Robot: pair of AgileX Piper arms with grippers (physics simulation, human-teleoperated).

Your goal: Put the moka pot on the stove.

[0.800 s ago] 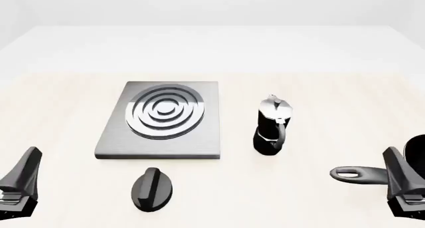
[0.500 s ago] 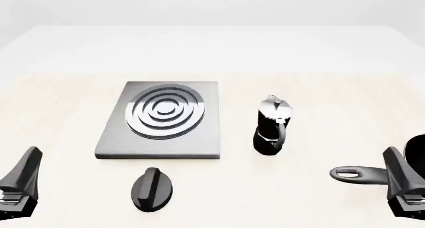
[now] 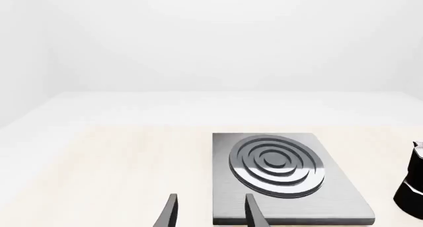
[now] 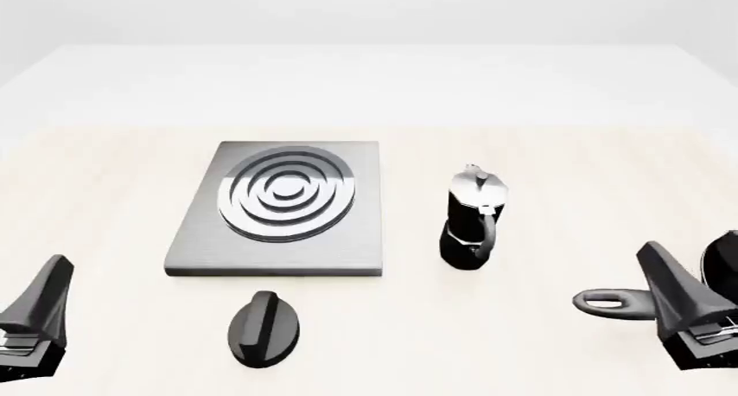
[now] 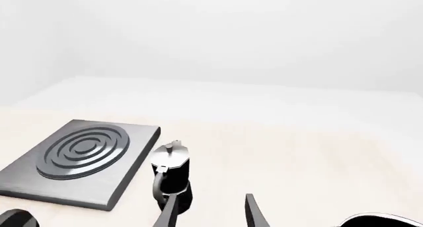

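Black oval knob [image 4: 264, 327] and long-handled pan [image 4: 617, 303] (partly hidden) on table [image 4: 116, 180]

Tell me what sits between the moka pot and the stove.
Nothing visible. The moka pot stands upright on bare table just right of the stove; the black knob lies nearer, off that path.

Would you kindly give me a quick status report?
Both hands open, empty. Moka pot upright on table, right of stove, untouched. Right hand nearest. Pan handle beside it.
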